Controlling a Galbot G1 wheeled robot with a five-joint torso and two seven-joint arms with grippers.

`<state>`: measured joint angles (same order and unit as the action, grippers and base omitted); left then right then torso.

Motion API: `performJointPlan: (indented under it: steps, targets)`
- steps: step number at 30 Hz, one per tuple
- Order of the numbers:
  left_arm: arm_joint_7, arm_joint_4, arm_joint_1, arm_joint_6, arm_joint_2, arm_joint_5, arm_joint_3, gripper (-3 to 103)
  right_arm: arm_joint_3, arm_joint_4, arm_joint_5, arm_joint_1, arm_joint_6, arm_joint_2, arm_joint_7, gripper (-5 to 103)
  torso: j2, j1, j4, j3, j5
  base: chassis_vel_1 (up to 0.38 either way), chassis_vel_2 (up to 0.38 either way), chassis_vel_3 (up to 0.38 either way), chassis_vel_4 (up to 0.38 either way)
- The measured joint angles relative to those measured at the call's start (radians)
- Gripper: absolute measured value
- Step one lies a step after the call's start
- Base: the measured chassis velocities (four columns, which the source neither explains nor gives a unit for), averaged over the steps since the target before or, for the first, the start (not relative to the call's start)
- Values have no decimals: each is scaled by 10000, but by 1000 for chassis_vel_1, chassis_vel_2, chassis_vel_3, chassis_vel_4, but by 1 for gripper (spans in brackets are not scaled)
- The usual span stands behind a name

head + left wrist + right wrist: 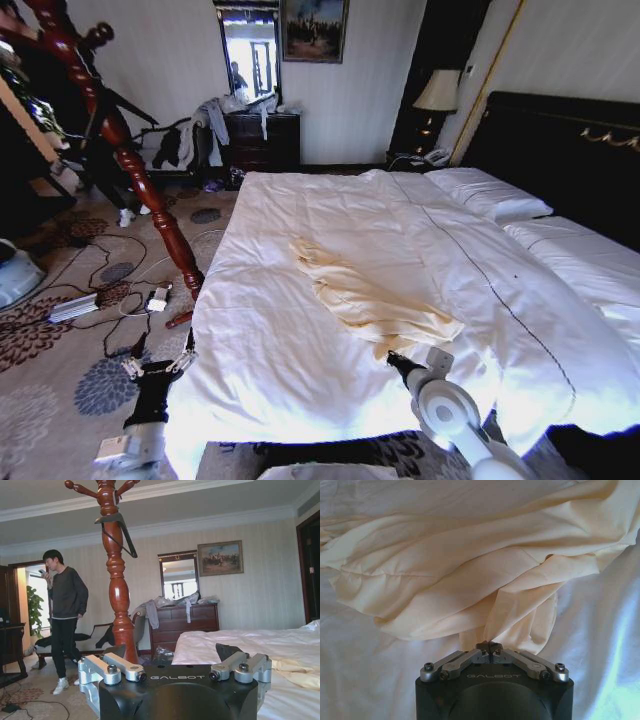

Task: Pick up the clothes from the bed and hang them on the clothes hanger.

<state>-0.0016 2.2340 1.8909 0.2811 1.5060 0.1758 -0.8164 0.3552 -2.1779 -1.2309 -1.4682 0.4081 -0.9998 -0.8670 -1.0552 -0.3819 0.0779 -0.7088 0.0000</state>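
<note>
- Clothes (365, 298): crumpled at head-view centre on the bed (300, 360)
- Right gripper (488, 646): fingers pinched together on the clothes' near edge
- Left gripper (175, 672): fingers wide, empty; lower left, beside the bed

Pale cream-yellow clothes (365, 295) lie crumpled on the white duvet of the bed (290, 360), running diagonally toward the near edge. Right gripper (392, 358) sits at the garment's near end, touching the fabric. Left gripper (158, 367) hangs low beside the bed's left edge, over the patterned carpet (60, 390). Reddish wooden coat stand (130, 165) leans at left.
</note>
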Motion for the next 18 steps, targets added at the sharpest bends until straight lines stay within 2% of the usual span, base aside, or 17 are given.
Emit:
performJointPlan:
  steps: [5,8,10,11,14,15,18]
  targets:
    - [-6,-2,-6,0,-43,88,-48,100,255,-242,11,2,-131,148,19,0,0,0,0,0,1,0,0,0,0]
    - [-10,0,-22,0,-67,161,-73,100,695,-759,81,-15,-408,364,295,0,0,0,0,0,1,0,0,0,0]
    - [-13,-5,-52,0,-87,197,-82,100,1383,-1432,68,92,-1163,737,1307,0,0,0,0,0,0,0,0,0,0]
    - [-13,-5,-52,0,-87,197,-82,100,1383,-1432,68,92,-1163,737,1307,0,0,0,0,0,0,0,0,0,0]
    - [-18,-17,-97,-5,-92,217,-66,100,2329,-1989,-349,386,-2141,1298,2685,0,0,0,0,0,1,0,0,0,0]
    - [-18,-17,-97,-5,-92,217,-66,100,2329,-1989,-349,386,-2141,1298,2685,0,0,0,0,0,1,0,0,0,0]
    - [-19,-19,-127,-10,-93,227,-33,100,3669,-2510,-1552,854,-2967,2327,4086,0,0,0,1,0,3,0,0,0,0]
